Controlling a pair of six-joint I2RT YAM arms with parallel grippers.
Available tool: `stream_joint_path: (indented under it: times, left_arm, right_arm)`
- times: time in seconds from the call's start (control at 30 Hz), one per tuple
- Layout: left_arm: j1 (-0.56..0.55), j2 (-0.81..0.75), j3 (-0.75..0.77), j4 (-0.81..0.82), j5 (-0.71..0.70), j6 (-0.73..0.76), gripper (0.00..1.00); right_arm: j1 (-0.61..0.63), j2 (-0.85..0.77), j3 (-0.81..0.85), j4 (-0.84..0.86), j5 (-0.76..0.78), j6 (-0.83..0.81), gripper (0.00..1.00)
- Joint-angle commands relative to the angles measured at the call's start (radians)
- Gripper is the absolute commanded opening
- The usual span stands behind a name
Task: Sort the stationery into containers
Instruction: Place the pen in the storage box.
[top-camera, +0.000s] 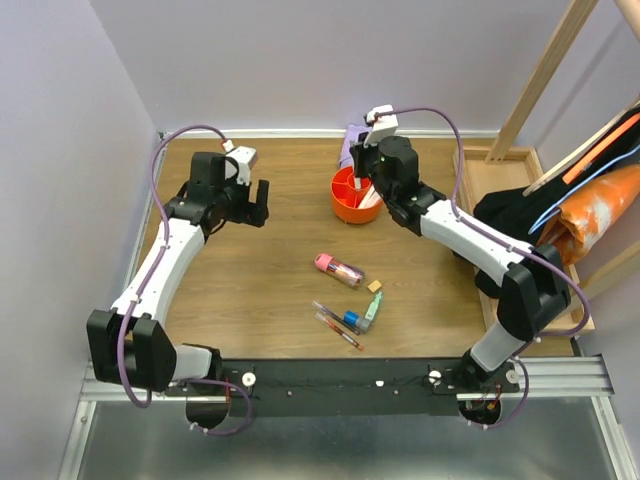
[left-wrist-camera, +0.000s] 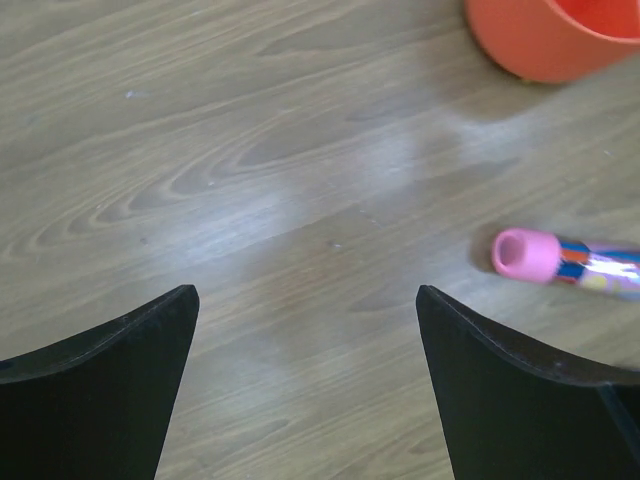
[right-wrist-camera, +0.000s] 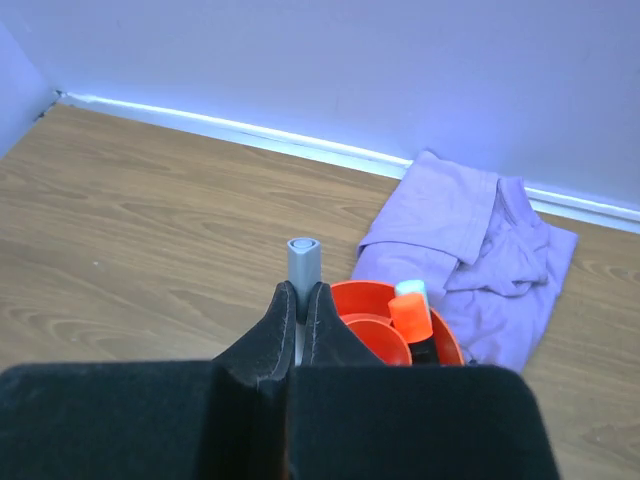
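You have your right pincer (right-wrist-camera: 302, 292) pinching a grey-topped pen (right-wrist-camera: 303, 262) over the orange cup (top-camera: 340, 210), far centre, with two highlighters (right-wrist-camera: 410, 318) inside. Left pincer (left-wrist-camera: 305, 295) is spread and empty. Pink tube (top-camera: 338, 268), eraser (top-camera: 375, 286) and pens (top-camera: 335, 325) lie unsorted on the near worktop (top-camera: 250, 280).

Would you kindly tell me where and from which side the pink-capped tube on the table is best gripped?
I'd take the pink-capped tube across the middle of its barrel, descending from above with the open left gripper. It lies flat on the table, nothing touching it, so the jaws should straddle its narrow width.
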Motion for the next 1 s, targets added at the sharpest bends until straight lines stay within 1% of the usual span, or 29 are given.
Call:
stream_joint_path:
  times: [0.0, 0.13, 0.33, 0.6, 0.97]
  left_arm:
    - [-0.067, -0.050, -0.042, -0.033, 0.079, 0.081, 0.99]
    - [-0.093, -0.024, -0.047, -0.064, 0.069, 0.076, 0.99]
    - [-0.093, 0.064, 0.014, -0.078, 0.027, 0.084, 0.99]
    - [-0.093, 0.151, 0.089, -0.086, -0.007, 0.094, 0.99]
    - [-0.093, 0.176, 0.094, -0.086, -0.023, 0.091, 0.99]
  right_arm:
    - [-0.054, 0.017, -0.118, 0.309, -0.014, -0.065, 0.01]
    - [-0.092, 0.018, -0.202, 0.430, -0.027, -0.066, 0.01]
    - [-0.134, 0.029, -0.282, 0.522, -0.041, -0.066, 0.00]
    - [-0.148, 0.084, -0.327, 0.573, -0.039, -0.014, 0.01]
    - [-0.146, 0.109, -0.391, 0.551, -0.022, 0.049, 0.00]
